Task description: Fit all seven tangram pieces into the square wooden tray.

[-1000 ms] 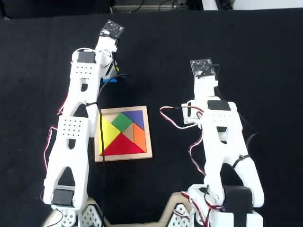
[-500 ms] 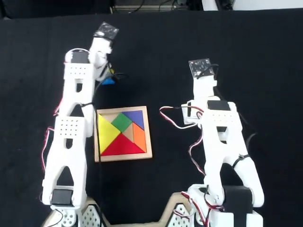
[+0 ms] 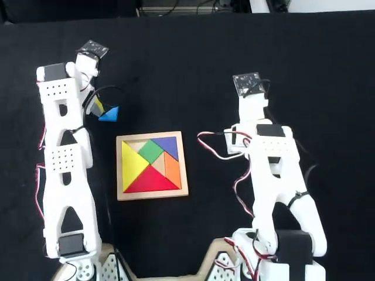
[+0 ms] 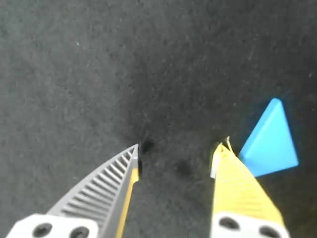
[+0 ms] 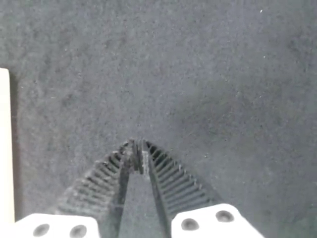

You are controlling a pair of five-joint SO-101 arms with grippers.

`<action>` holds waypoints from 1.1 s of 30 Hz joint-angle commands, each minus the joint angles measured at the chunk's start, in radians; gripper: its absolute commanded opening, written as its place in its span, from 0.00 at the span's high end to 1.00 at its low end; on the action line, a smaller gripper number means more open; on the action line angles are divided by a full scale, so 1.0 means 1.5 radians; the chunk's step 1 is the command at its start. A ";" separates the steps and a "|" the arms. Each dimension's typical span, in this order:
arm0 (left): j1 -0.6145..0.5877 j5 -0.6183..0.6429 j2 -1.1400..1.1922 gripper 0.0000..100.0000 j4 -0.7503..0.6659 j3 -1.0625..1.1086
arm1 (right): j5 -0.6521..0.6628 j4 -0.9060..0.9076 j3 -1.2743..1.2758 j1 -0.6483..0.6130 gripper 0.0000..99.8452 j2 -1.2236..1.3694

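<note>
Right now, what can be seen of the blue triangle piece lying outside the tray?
The blue triangle is a small, flat, plain light-blue piece. It lies flat on the black cloth, off the far left corner of the wooden tray, apart from it. The open left gripper hovers beside it: the piece is outside the jaws, close by the yellow finger; whether they touch is unclear.

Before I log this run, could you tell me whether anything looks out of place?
The blue triangle lies loose on the black cloth outside the wooden tray, just beside the open left gripper rather than between its jaws. A triangular patch of bare wood at the tray's far left corner is unfilled.
</note>
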 commanded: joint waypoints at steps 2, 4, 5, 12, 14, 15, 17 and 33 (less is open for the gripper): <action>-0.016 0.040 -0.113 0.76 -0.040 -0.021 | 0.004 -0.009 -0.005 -0.009 0.99 -0.023; 0.006 0.089 -0.145 0.76 -0.032 -0.020 | 0.004 -0.009 -0.005 -0.009 0.99 -0.023; 0.018 0.078 -0.165 0.76 -0.001 -0.017 | 0.005 -0.009 -0.005 -0.009 0.99 -0.023; 0.079 -0.100 -0.213 0.75 0.017 0.189 | 0.006 -0.007 -0.005 -0.009 0.99 -0.023; 0.097 -0.099 -0.235 0.72 0.017 0.262 | 0.006 -0.009 -0.005 -0.009 0.99 -0.023; 0.103 -0.101 -0.249 0.72 0.015 0.293 | 0.006 -0.010 -0.005 -0.009 0.99 -0.023; 0.107 -0.110 -0.266 0.72 0.013 0.324 | 0.006 -0.010 -0.005 -0.009 0.99 -0.023; 0.104 -0.178 -0.205 0.72 -0.077 0.326 | 0.006 -0.010 -0.005 -0.009 0.99 -0.023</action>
